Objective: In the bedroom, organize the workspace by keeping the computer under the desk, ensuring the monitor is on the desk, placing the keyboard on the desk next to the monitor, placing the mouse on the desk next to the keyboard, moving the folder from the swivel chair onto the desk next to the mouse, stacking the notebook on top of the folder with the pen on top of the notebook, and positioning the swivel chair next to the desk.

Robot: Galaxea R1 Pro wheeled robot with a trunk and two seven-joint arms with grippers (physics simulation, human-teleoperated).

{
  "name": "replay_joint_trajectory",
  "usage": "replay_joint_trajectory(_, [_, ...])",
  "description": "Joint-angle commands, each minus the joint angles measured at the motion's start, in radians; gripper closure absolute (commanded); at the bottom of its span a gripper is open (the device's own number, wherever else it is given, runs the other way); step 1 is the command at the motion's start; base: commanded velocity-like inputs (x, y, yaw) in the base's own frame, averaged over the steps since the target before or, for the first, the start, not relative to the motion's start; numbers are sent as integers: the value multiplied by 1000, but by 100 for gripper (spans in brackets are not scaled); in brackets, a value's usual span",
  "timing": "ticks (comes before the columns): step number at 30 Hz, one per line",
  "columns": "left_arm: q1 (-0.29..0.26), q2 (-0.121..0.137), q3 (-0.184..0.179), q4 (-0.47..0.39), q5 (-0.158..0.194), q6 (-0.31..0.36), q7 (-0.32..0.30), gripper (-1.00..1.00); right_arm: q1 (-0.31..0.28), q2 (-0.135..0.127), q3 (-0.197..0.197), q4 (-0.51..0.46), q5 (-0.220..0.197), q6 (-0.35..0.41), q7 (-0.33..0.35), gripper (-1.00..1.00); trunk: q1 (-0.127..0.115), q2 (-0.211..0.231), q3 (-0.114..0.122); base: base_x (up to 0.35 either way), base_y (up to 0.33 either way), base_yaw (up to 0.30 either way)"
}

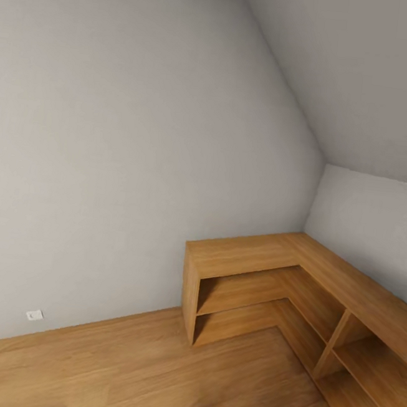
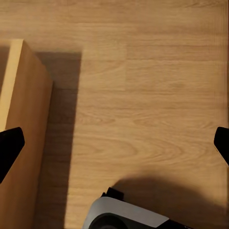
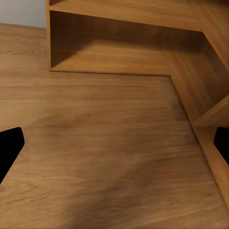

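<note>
Only shelving [image 1: 295, 282] (both grippers spread).

The low wood cabinet [image 1: 319, 291] runs off the head view's right edge, its near end unseen. Each hand's fingertips [image 2: 9, 148] [image 3: 9, 145] are cut by the wrist pictures' sides. A white-grey robot part [image 2: 129, 217] is cropped at the edge.

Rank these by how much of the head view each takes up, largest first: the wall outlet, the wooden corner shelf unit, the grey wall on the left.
1. Grey wall, by far the largest.
2. Wooden corner shelf unit.
3. Wall outlet, a tiny white plate just above the floor.
</note>
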Motion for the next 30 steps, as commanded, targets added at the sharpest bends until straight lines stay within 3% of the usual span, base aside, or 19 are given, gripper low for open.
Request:
replay_joint_trajectory(1, [0,1,-9,-2,3,-2,9,-100,-1,0,9,2,-6,-2,1,-100,1,-1,1,73,0,-213])
replay_joint_trajectory(21, [0,1,-8,-2,3,-4,9,-100,-1,-2,10,8,-6,-2,15,-100,1,-1,17,21,0,-170])
replay_joint_trajectory(30, [0,1,-9,-2,2,-4,9,-100,-1,-1,10,8,-6,-2,14,-100,1,-1,18,248,0,-14])
